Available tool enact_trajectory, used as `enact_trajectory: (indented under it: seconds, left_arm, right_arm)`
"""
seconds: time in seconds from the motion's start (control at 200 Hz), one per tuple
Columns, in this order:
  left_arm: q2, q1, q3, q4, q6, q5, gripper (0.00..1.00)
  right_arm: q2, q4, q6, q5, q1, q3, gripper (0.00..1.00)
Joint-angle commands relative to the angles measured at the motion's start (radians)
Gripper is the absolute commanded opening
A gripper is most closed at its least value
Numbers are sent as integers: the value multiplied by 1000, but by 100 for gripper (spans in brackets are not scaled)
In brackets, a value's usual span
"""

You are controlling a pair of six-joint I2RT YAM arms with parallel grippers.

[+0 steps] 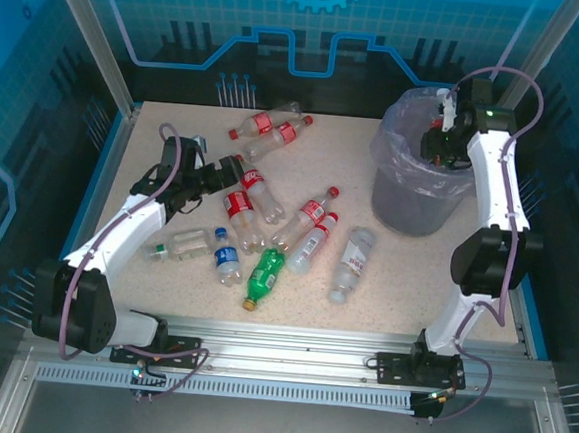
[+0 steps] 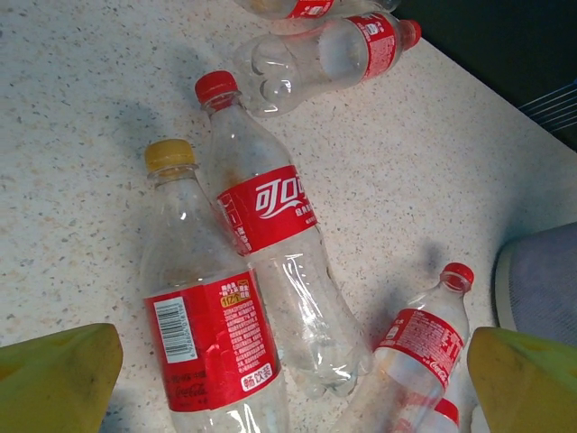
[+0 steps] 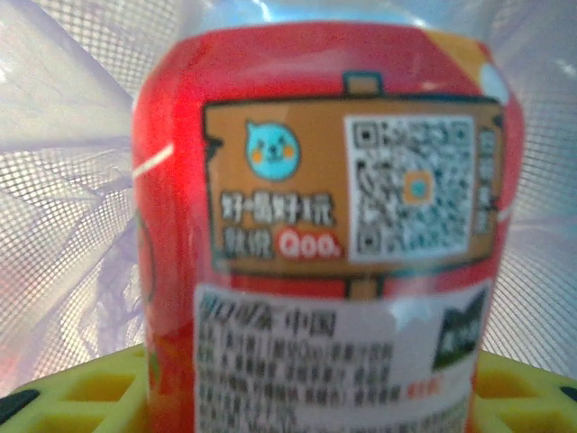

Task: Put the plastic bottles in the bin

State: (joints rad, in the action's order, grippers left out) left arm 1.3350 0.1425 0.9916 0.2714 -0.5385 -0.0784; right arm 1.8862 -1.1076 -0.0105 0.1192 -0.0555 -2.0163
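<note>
Top external is showing right jaws gripping one red bottle (image 3: 325, 225) over the bin (image 1: 410, 211), left jaws gaping wide, about eleven other bottles (image 1: 238, 210) lying on the desk (image 1: 415, 277).

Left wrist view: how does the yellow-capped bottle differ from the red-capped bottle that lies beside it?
Cap: the yellow-capped bottle has a yellow cap; the red-capped bottle a red one. Label: the yellow-capped bottle shows its barcode and small print, the red-capped bottle its large white logo. Both are clear, red-labelled and lie side by side on the speckled table, caps pointing the same way.
</note>
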Motion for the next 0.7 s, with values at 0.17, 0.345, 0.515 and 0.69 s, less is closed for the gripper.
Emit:
enact_trajectory:
  seconds: [0.17, 0.345, 0.515, 0.69]
  left_arm:
    - [23, 5, 66, 160, 131, 56, 99]
    - [15, 5, 50, 211, 159, 79, 99]
    - [15, 5, 44, 228, 159, 80, 99]
    - [15, 5, 52, 254, 164, 81, 99]
  right_arm:
    - [46, 2, 61, -77, 11, 123, 60]
    - [20, 47, 42, -69, 18, 196, 78]
    - [-5, 48, 41, -47, 23, 190, 95]
    - [-46, 28, 40, -39, 23, 139, 100]
